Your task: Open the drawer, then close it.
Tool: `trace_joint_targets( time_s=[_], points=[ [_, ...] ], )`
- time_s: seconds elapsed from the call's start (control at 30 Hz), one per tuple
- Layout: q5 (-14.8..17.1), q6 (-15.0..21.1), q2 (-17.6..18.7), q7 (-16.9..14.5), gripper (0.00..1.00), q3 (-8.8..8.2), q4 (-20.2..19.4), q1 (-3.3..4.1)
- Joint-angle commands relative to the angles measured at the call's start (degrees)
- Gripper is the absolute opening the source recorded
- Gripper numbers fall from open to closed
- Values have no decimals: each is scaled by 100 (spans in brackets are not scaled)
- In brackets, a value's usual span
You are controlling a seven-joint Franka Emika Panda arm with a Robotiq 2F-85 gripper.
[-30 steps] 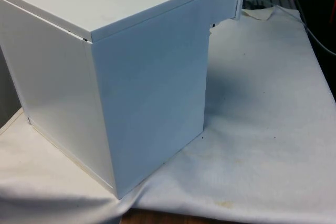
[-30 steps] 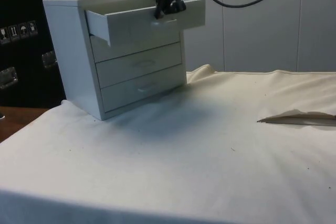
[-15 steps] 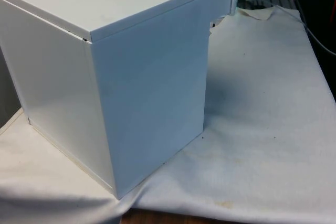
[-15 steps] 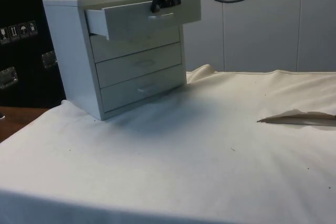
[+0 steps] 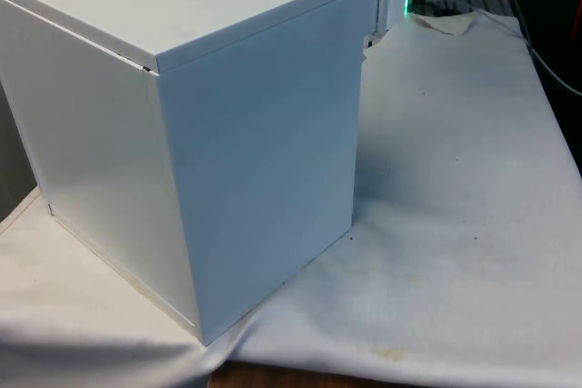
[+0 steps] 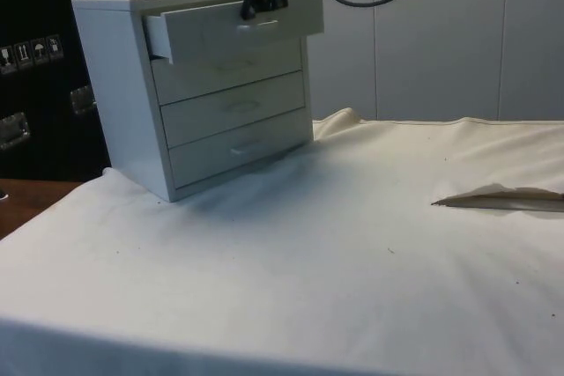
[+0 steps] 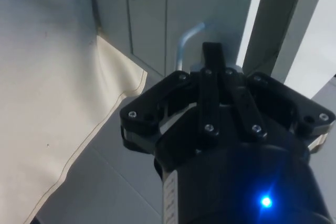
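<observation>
A white chest [image 6: 211, 94] of 4 drawers stands on the counter [image 6: 352, 253], its top drawer [image 6: 231, 28] part open, the claw [image 6: 258, 8] closed against its front [image 7: 188, 43], placed to push it shut.

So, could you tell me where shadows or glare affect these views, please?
Front view: the chest of drawers casts a soft shadow on the cloth toward the view's right. Side view: even light, faint shadow under the top drawer. Wrist view: bright glare beside the gripper.
</observation>
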Motion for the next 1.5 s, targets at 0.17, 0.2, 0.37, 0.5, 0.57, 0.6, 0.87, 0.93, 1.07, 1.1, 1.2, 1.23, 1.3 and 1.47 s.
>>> trace_joint_targets(
  time_s=[0.17, 0.2, 0.37, 0.5, 0.57, 0.6, 0.87, 0.93, 1.07, 1.1, 1.2, 1.23, 1.3, 1.47],
  points=[
    [69, 367, 338, -92, 0, -252, 229, 6],
    [69, 407, 372, -92, 0, -281, 252, 6],
    [86, 590, 556, -97, 0, -395, 367, 6],
    [97, 722, 682, -103, 0, -487, 453, 0],
    [6, 607, 579, -6, 0, -413, 390, -6],
    [103, 785, 733, -103, 0, -527, 487, 0],
    [11, 917, 842, -6, 0, -619, 556, -6],
    [126, 1089, 997, -103, 0, -716, 647, -6],
    [143, 1243, 1123, -103, 0, -802, 716, -17],
    [143, 1278, 1146, -103, 0, -825, 733, -17],
    [155, 1352, 1209, -103, 0, -871, 768, -23],
    [160, 1381, 1232, -103, 0, -888, 785, -23],
    [166, 1432, 1283, -97, 0, -928, 814, -17],
    [160, 1564, 1387, -69, 0, -1003, 877, -34]
  ],
)
